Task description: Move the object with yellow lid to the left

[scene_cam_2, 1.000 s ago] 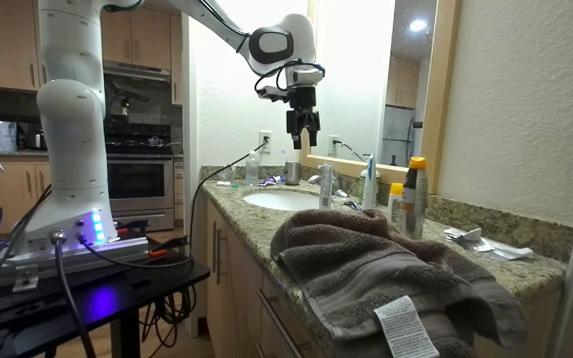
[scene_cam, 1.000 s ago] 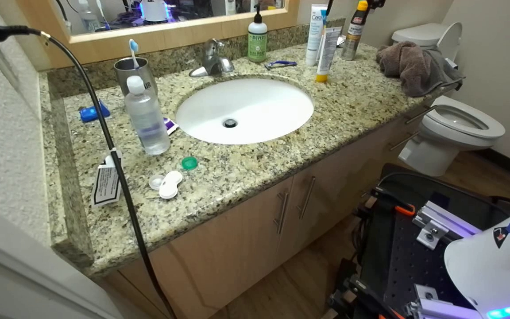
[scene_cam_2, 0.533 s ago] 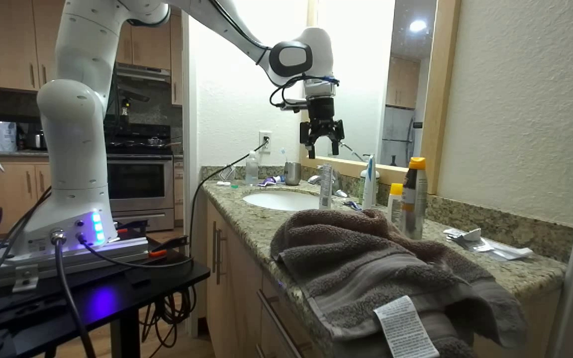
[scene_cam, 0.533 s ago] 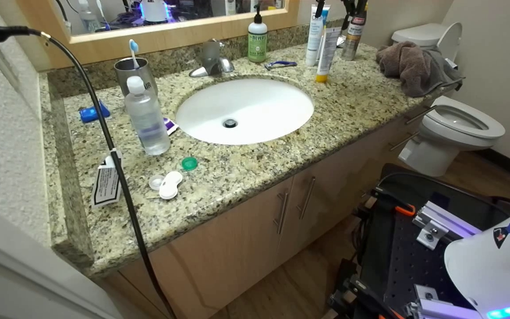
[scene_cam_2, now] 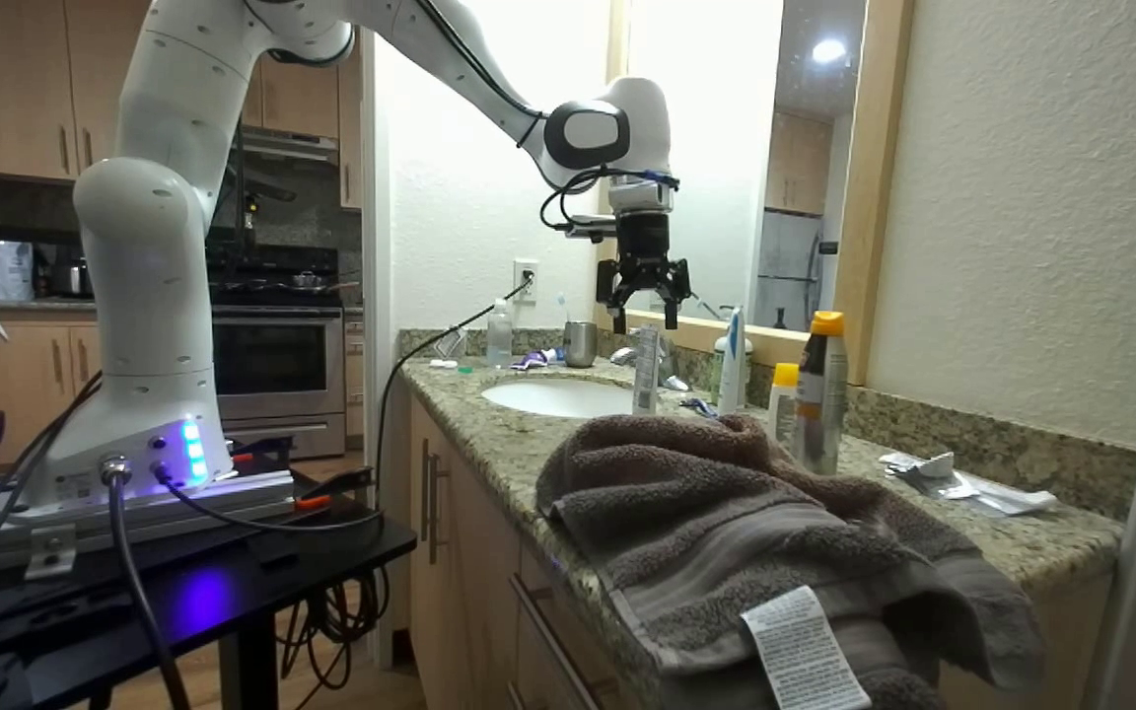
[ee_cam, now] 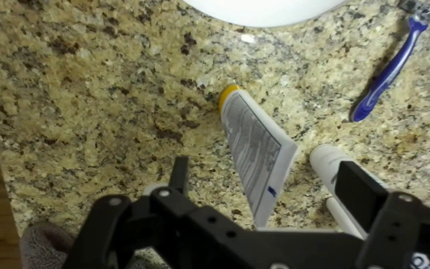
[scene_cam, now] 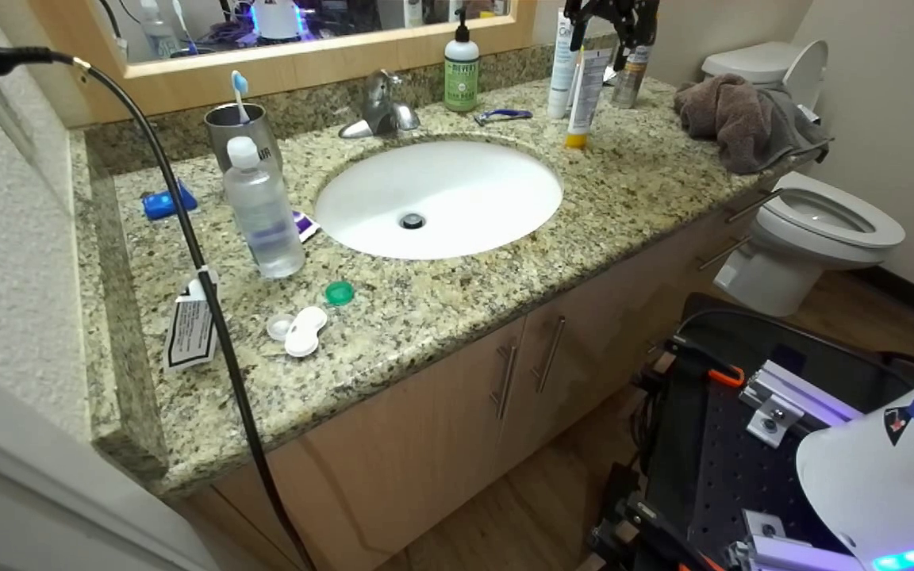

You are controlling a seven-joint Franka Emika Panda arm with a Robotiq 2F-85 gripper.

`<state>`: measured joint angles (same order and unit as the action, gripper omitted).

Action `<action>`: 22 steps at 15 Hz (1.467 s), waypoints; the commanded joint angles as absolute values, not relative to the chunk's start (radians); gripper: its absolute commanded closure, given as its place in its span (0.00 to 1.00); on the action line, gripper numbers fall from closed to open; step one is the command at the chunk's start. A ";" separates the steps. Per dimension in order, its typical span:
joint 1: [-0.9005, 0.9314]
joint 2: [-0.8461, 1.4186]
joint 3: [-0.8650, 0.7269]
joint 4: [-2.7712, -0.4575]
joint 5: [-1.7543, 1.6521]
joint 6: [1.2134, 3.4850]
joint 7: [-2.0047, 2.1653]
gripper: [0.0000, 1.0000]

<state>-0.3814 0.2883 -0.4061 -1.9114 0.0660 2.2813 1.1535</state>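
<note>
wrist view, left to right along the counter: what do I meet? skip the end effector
Towel → tube with yellow lid → blue razor. Left out, since their spans overlap these: sink, second white tube.

I can read "MEYER'S" on the pump soap bottle (scene_cam: 461, 73) in an exterior view; the smaller lines below it blur for me. On the tall white tube (scene_cam: 561, 78), a large "C" opens a word whose rest is covered. The metal cup (scene_cam: 265, 135) bears dark letters I cannot spell with certainty. Print on the yellow-capped tube (ee_cam: 254, 149) smears in my wrist view. The towel (scene_cam_2: 667, 503)'s care label (scene_cam_2: 807, 651) and the cord (scene_cam: 225, 341)'s tag (scene_cam: 190, 337) carry lines too small to read.
</note>
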 commanded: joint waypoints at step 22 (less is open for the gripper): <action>-0.327 0.208 -0.366 -1.880 0.054 2.231 0.949 0.98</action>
